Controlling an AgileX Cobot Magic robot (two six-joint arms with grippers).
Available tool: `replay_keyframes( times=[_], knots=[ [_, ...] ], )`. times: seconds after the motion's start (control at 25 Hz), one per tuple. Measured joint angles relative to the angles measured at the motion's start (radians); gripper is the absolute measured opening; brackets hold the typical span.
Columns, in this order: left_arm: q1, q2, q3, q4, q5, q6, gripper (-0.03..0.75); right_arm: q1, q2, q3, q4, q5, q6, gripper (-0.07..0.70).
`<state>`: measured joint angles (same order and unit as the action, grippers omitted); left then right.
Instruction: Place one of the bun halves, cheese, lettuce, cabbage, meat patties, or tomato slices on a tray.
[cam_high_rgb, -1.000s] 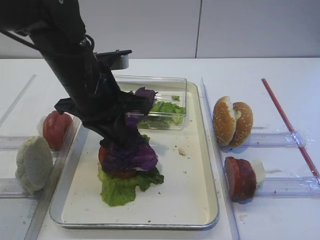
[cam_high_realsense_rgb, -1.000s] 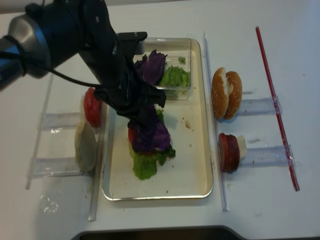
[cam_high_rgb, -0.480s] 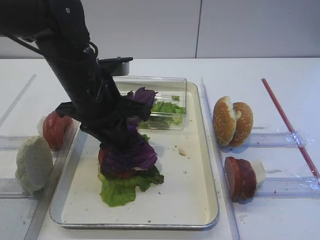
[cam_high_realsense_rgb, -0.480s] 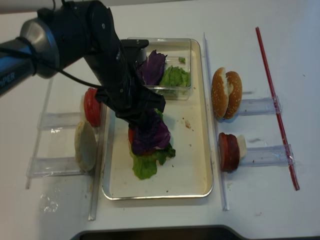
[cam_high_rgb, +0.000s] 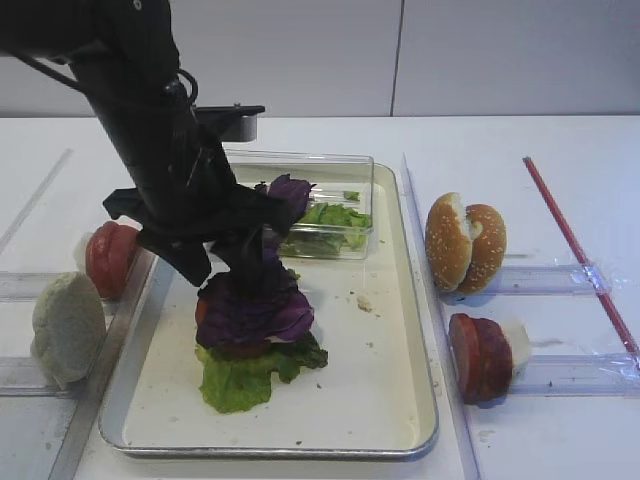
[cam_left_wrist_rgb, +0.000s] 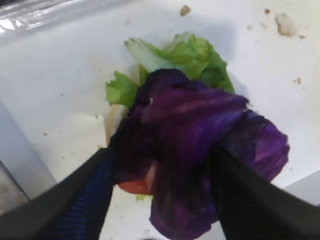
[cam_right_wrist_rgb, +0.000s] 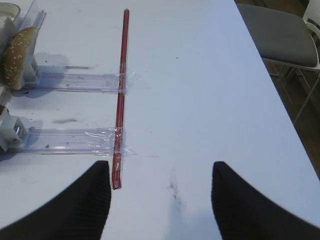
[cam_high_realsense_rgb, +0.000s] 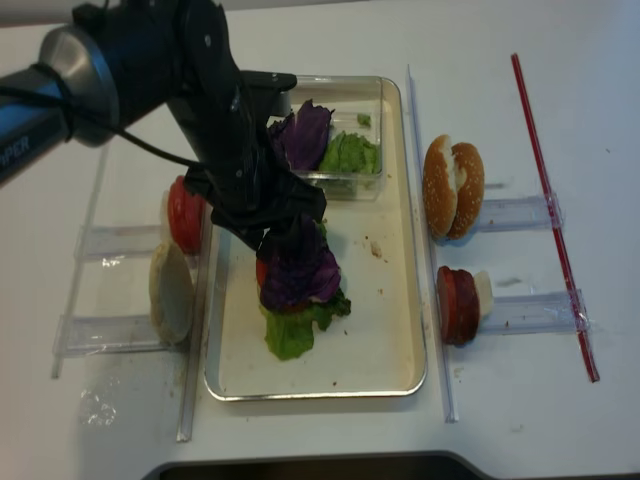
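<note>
Cabbage (cam_high_rgb: 252, 308) sits atop the lettuce (cam_high_rgb: 240, 372) stack, at about 7 o'clock on the tray (cam_high_rgb: 380, 400). Exterior high: left gripper (cam_high_rgb: 225, 262) hangs just above the clump, fingers apart. Right wrist view: right gripper (cam_right_wrist_rgb: 157, 200) over bare counter (cam_right_wrist_rgb: 200, 75), fingers apart, empty. Left wrist view: fingers straddle the purple leaves; contact unclear. Realsense view: placement looks done; only withdrawal appears left.

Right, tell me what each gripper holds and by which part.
Nothing is held. The left gripper has its jaws spread either side of the dark purple wavy cabbage clump lying on the stack. The right gripper is open over bare table.
</note>
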<state>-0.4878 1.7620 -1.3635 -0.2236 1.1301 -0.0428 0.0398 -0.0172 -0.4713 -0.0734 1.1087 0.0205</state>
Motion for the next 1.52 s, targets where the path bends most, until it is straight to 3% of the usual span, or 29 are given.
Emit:
replay_keyframes(
  times=[0.32,0.64,0.96,1.52],
  knots=[
    [0.0,0.0,-0.068,0.017,0.081,-0.009,0.394,0.0,0.0,0.0,0.0,0.0,0.0,0.459],
    [0.0,0.0,-0.164,0.099,0.093,-0.037,0.395,0.0,0.0,0.0,0.0,0.0,0.0,0.459],
    [0.013,0.0,-0.17,0.207,0.097,-0.061,0.395,0.0,0.0,0.0,0.0,0.0,-0.001,0.459],
    [0.309,-0.095,-0.154,0.229,0.099,-0.042,0.395,0.0,0.0,0.0,0.0,-0.002,-0.001,0.459]
  ],
)
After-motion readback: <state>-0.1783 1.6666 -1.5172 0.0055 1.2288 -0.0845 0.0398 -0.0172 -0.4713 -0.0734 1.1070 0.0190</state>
